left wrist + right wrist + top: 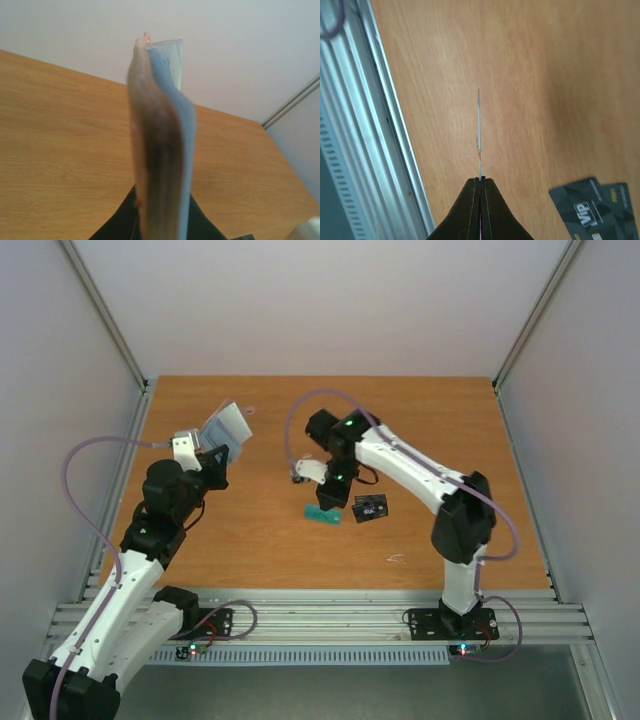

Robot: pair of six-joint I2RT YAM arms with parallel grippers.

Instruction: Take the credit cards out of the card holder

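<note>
The card holder is held up over the far-left counter, pinched in the left claw. The right claw is pressed together on the green card, near mid-counter. Two black cards lie flat just beside it.

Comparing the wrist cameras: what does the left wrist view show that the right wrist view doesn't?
Only the left wrist view: the card holder, edge-on, gripped by the left gripper. Only the right wrist view: a thin card edge-on in the shut right gripper, and two black cards lying on the wood. Both: the wooden table.
</note>
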